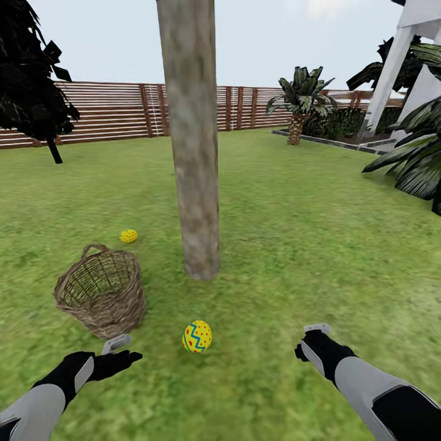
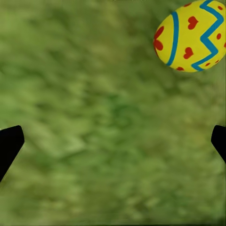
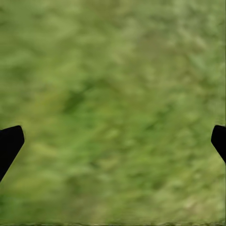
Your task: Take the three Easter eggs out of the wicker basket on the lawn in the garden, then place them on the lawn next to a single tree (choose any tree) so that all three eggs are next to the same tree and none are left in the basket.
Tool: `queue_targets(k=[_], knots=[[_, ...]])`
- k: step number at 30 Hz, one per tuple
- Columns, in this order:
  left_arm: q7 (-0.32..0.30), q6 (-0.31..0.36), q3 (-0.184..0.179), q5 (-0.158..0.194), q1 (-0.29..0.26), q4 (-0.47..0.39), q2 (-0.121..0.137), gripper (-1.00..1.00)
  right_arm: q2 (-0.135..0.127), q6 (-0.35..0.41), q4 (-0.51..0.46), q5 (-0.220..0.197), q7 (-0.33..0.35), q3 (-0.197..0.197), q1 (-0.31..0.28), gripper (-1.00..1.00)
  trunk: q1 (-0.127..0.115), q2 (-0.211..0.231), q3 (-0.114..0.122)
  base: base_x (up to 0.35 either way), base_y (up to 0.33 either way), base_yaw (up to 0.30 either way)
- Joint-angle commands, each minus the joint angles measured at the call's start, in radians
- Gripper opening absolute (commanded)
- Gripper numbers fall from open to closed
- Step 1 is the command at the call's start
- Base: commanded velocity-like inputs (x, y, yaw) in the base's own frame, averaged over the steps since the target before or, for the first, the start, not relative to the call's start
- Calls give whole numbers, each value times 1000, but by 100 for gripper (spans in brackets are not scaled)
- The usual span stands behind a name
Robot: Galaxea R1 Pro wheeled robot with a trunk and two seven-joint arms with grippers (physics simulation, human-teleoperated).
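Note:
A thick grey-brown tree [image 1: 195, 159] stands mid-lawn [image 1: 306, 233]. One yellow Easter egg [image 1: 197, 336] with a blue zigzag and red marks lies on the grass in front of the trunk; the same egg [image 2: 193, 35] appears in the left wrist view over lawn [image 2: 94, 117]. A second dotted egg [image 1: 128, 236] lies left of the trunk, behind the wicker basket [image 1: 103, 293], whose visible inside looks empty. My left gripper [image 1: 119, 350] is open just in front of the basket, left of the zigzag egg. My right gripper [image 1: 312, 343] hovers open over bare lawn [image 3: 113, 108].
A brown slatted fence [image 1: 116, 110] closes the far side. A dark tree [image 1: 30, 73] stands at the left, a small palm [image 1: 299, 101] and hedge at the back right, broad-leaved plants [image 1: 416, 159] and white house posts [image 1: 392, 73] at the right.

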Motion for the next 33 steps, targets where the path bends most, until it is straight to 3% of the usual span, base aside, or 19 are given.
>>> queue_targets(k=[1,33], knots=[[-6,6,9,-6,0,-2,0,100,0,6,-2,-11,-6,8,-1,100,0,0,0,-143,295,-252],[-4,6,11,-6,0,0,0,100,3,4,9,-11,-6,8,-1,100,0,0,37,-155,295,-247]])
